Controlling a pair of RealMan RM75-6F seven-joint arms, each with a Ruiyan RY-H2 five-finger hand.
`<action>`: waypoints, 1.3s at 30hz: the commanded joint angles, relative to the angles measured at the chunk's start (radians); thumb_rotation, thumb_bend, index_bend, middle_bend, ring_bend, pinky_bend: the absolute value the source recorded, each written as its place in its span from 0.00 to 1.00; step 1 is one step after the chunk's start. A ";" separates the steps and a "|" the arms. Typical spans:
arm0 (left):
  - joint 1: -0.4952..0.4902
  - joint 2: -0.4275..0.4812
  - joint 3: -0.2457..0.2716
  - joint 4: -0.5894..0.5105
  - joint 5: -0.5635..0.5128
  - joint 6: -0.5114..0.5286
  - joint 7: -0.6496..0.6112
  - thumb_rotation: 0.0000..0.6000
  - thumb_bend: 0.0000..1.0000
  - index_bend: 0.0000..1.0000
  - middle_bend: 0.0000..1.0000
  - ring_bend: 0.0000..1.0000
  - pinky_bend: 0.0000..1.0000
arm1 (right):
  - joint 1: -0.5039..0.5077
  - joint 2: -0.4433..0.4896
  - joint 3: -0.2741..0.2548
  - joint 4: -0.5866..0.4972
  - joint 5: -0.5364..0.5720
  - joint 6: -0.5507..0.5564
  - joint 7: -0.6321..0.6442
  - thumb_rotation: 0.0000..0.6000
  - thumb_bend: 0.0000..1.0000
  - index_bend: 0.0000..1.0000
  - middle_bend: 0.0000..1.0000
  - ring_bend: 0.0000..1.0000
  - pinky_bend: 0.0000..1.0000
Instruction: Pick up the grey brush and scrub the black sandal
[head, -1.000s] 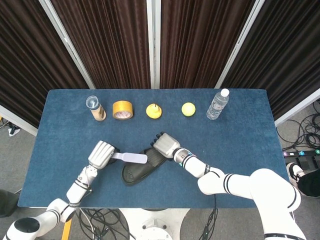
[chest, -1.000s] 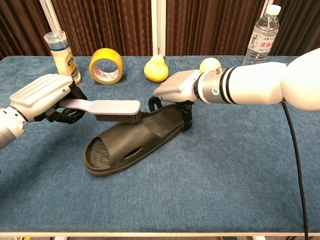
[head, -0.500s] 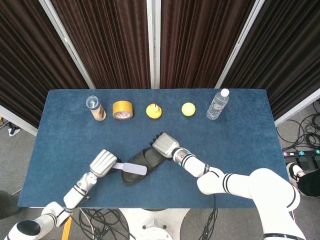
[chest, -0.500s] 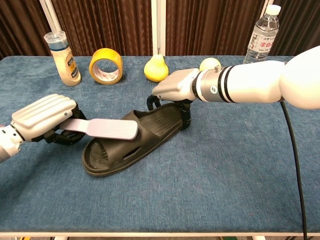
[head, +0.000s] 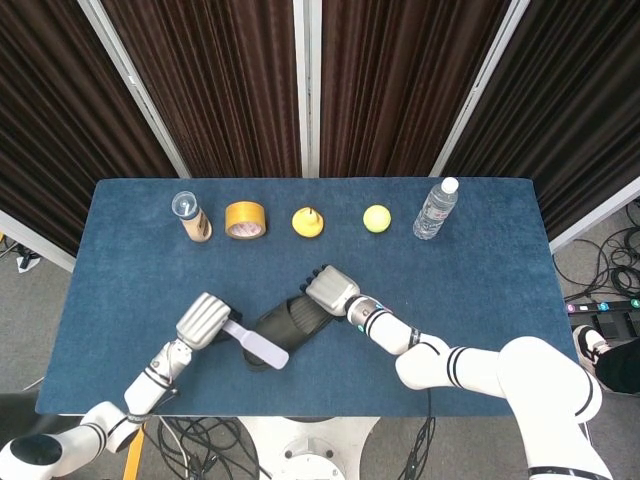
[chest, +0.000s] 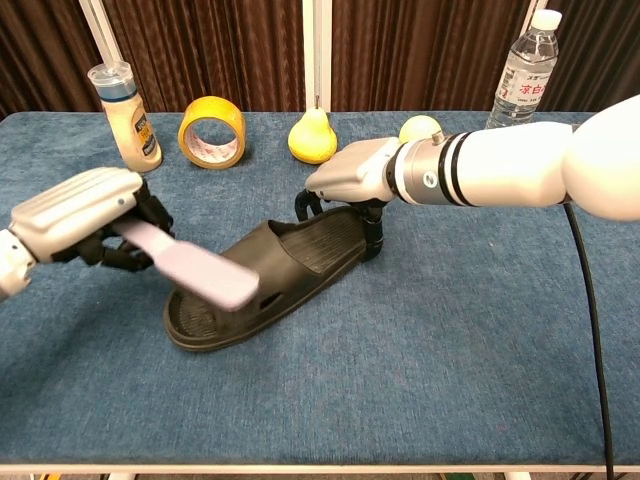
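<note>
1. Robot hand on the left (head: 203, 320), seen from the head view, has its fingers wrapped around the handle of the flat grey plastic brush (head: 258, 346), whose head reaches out from it over the toe end of the black rubber sandal (head: 288, 326). The right robot hand (head: 331, 290) clamps the sandal's heel end against the blue desk (head: 480, 260).

2. From the chest view, the left robot hand (chest: 72, 212) holds the brush (chest: 195, 271) slanted down onto the sandal's (chest: 275, 270) toe strap; the right robot hand (chest: 352, 178) presses on the heel. Pickup looks done and scrubbing under way; the heel half probably remains.
</note>
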 joint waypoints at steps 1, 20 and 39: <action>-0.028 -0.011 -0.049 0.003 -0.060 -0.078 0.016 1.00 0.59 1.00 1.00 1.00 1.00 | 0.001 0.000 0.001 -0.003 0.000 0.002 -0.001 1.00 0.24 0.45 0.42 0.19 0.25; 0.027 -0.081 0.027 0.093 -0.021 -0.046 0.125 1.00 0.59 1.00 1.00 1.00 1.00 | 0.005 -0.002 0.002 -0.004 -0.002 0.000 0.002 1.00 0.24 0.46 0.42 0.20 0.25; 0.004 -0.022 -0.100 -0.050 -0.114 -0.060 0.132 1.00 0.59 1.00 1.00 1.00 1.00 | 0.007 0.001 -0.001 -0.015 0.003 0.005 -0.003 1.00 0.24 0.46 0.42 0.20 0.25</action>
